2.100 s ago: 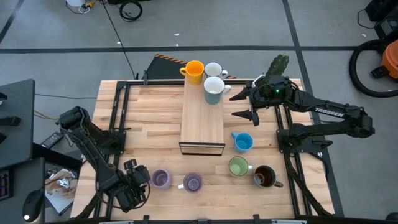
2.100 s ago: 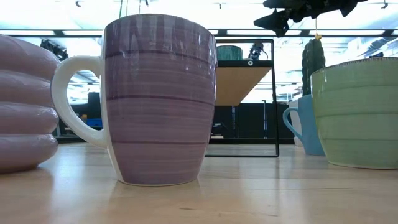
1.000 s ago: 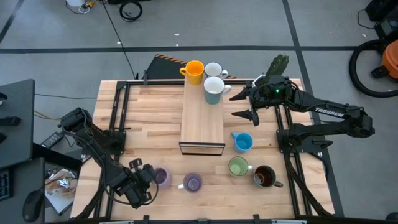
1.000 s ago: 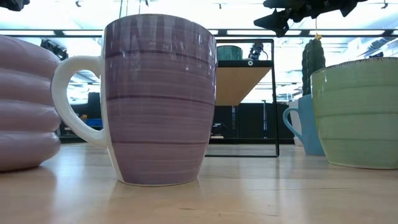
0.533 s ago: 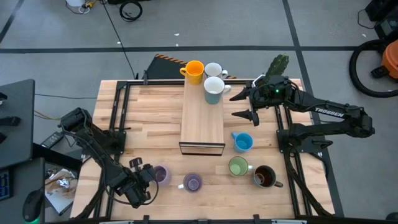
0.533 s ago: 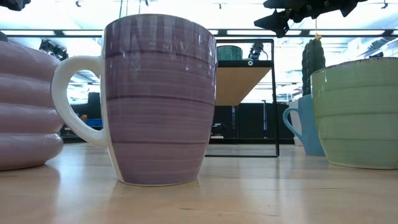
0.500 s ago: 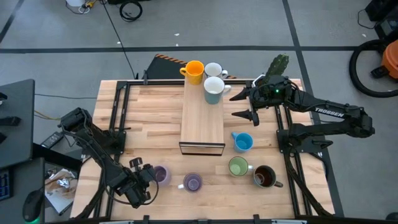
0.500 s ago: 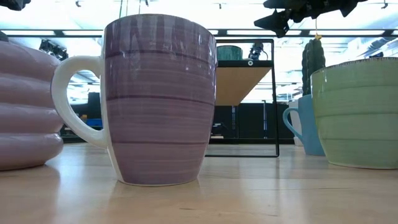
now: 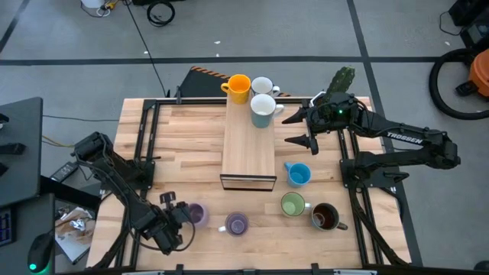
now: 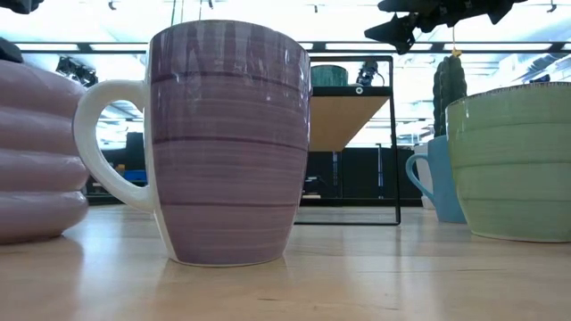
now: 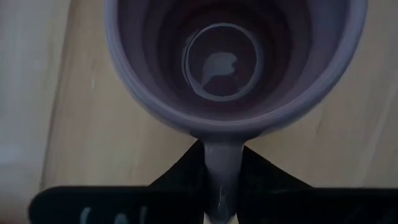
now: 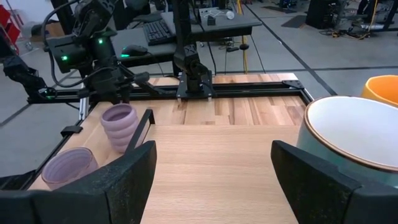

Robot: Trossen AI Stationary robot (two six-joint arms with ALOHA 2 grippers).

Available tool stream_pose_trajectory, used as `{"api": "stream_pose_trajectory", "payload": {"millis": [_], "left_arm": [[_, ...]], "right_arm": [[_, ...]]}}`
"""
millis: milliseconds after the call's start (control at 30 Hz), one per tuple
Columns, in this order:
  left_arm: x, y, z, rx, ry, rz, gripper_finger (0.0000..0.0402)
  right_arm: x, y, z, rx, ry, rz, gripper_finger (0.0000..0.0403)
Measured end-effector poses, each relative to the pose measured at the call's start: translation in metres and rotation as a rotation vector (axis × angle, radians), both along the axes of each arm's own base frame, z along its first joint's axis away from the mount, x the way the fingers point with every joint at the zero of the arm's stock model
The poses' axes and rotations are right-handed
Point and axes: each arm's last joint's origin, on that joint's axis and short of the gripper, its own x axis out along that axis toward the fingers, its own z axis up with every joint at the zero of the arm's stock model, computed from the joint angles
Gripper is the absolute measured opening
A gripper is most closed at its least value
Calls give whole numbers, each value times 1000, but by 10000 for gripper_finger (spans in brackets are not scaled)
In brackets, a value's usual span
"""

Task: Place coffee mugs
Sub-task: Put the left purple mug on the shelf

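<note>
Nearest the front edge of the counter (image 9: 183, 145), the left tool (image 9: 177, 216) has its fingers either side of the handle of the ribbed purple mug (image 9: 198, 216) — the left wrist view looks straight down into that mug (image 11: 233, 62), its handle (image 11: 221, 168) running between the dark fingers (image 11: 180, 177), though whether they have clamped yet I cannot tell; the step in hand looks like taking this mug for the raised wooden shelf (image 9: 248, 145) in the middle. To do it well, pinch the handle squarely and confirm the grip before lifting; rise straight up, since the striped purple mug (image 9: 236, 224) stands just beside it (a sideways drag could knock it); keep the mug level so it does not swing about the handle. Further along the front sit the green mug (image 9: 292, 204) and dark brown mug (image 9: 325, 217), then the blue mug (image 9: 299, 174) beside the shelf; at the shelf's far end stand the orange mug (image 9: 238, 87), a white mug and a teal mug (image 9: 263, 108); the right tool (image 9: 299, 127) hovers there, fingers wide and empty, near a cactus (image 9: 341, 80).
</note>
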Motion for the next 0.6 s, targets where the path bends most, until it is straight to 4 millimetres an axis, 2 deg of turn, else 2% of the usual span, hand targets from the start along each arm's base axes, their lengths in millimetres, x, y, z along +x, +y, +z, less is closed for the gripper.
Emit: {"api": "stream_pose_trajectory", "payload": {"millis": [433, 600], "left_arm": [[-15, 21, 26, 70, -31, -9, 54], [-12, 33, 34, 107, -46, -53, 54]], "right_arm": [[3, -1, -3, 32, 15, -7, 323], [11, -4, -8, 49, 38, -11, 323]]}}
